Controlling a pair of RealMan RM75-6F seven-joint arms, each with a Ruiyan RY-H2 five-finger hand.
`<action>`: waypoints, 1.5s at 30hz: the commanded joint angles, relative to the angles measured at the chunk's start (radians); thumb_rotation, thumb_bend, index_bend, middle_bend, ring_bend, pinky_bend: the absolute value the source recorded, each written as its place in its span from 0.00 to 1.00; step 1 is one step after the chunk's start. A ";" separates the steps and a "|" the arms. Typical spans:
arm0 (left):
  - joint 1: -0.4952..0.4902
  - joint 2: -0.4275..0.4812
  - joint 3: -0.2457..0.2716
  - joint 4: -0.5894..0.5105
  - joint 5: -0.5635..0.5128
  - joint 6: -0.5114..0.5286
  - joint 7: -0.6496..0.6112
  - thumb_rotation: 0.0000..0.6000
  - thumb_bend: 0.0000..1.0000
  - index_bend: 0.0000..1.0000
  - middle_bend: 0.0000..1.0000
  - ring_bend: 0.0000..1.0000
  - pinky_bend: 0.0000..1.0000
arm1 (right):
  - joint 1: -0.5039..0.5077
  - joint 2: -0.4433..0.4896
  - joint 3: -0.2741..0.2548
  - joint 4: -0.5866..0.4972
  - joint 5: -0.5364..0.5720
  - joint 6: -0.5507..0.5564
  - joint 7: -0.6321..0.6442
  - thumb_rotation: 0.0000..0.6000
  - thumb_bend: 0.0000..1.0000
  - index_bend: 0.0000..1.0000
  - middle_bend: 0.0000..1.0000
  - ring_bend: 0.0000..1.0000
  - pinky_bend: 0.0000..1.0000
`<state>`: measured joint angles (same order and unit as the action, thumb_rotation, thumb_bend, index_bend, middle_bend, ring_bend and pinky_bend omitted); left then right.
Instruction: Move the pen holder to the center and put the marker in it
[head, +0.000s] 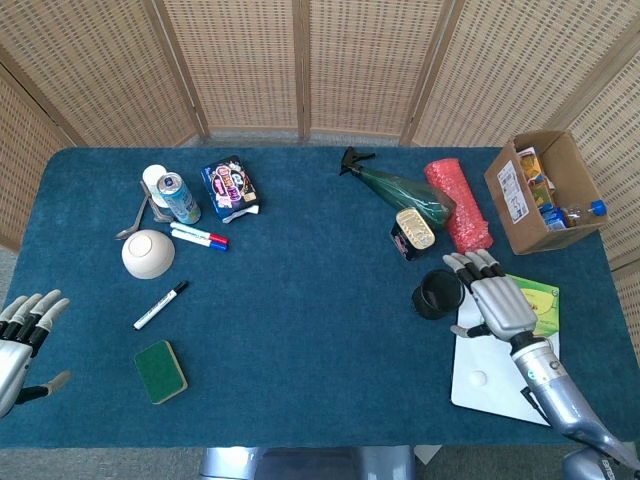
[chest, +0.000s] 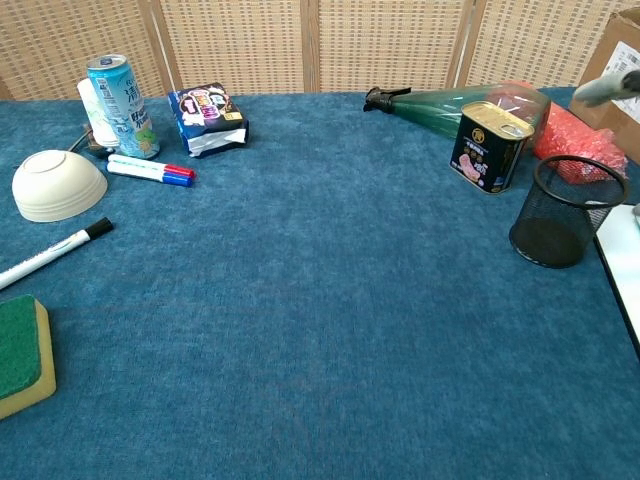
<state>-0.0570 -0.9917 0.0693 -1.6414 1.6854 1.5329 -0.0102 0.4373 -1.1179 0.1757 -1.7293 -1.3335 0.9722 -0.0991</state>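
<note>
The black wire-mesh pen holder (head: 438, 293) stands upright on the blue table cover (head: 310, 320), well right of center, between the tin can (head: 414, 232) and the white board (head: 500, 372); there is one of it. It looks light, stiff and empty, so it could tip or skate under a sideways nudge; the best hold is probably around its wall near the rim, thumb on one side and fingers opposite. The right hand (head: 495, 304) hovers just beside it, fingers spread and holding nothing. The left hand (head: 22, 338) waits at the near left edge, also spread and empty. One black-capped marker (head: 160, 305) lies flat on the left, thin and likely smooth, best pinched at mid-barrel. Two more pens (head: 199, 236), one red-capped and one blue-capped, lie side by side near the upturned bowl (head: 148, 253).
</note>
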 joint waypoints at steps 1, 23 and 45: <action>0.001 0.000 0.000 0.000 0.000 0.001 0.000 1.00 0.04 0.03 0.00 0.00 0.00 | 0.036 -0.004 -0.001 -0.005 0.041 -0.052 -0.024 1.00 0.00 0.00 0.00 0.00 0.07; 0.001 0.005 -0.006 0.006 -0.009 0.000 -0.023 1.00 0.04 0.03 0.00 0.00 0.00 | 0.135 -0.143 -0.019 0.153 0.136 -0.104 -0.063 1.00 0.00 0.00 0.03 0.02 0.25; -0.006 -0.002 -0.006 0.002 -0.006 -0.013 -0.009 1.00 0.04 0.03 0.00 0.00 0.00 | 0.084 -0.255 -0.081 0.340 -0.147 0.122 0.189 1.00 0.00 0.48 0.50 0.43 0.40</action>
<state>-0.0627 -0.9941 0.0636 -1.6398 1.6794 1.5196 -0.0194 0.5215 -1.3790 0.0985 -1.3765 -1.4681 1.0853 0.0878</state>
